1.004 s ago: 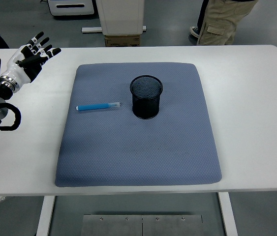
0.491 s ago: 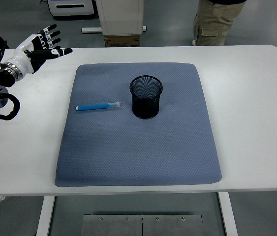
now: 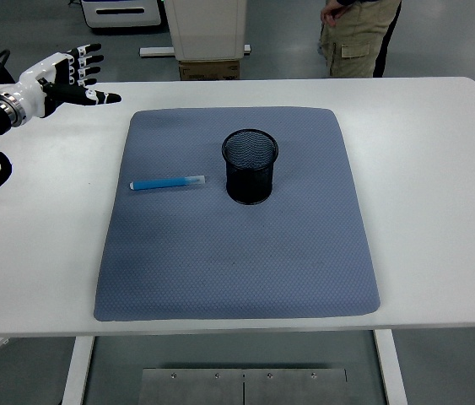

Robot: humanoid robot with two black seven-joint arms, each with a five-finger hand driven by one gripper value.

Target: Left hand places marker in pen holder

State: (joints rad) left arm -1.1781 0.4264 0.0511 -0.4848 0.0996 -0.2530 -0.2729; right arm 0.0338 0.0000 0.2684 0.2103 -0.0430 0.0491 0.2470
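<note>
- Marker (image 3: 167, 182), blue, lies flat on the left part of a blue-grey mat (image 3: 237, 253), its length running left to right, just left of the pen holder and apart from it.
- The pen holder (image 3: 250, 165), a black mesh cup, stands upright near the mat's middle.
- The left hand (image 3: 67, 74) hovers over the far left corner of the white table (image 3: 439, 169), fingers spread and holding nothing, well apart from the marker.
- A person (image 3: 357, 35) stands beyond the far edge.

Marker (image 3: 167, 182) on mat (image 3: 237, 253), just left of pen holder (image 3: 250, 166).
</note>
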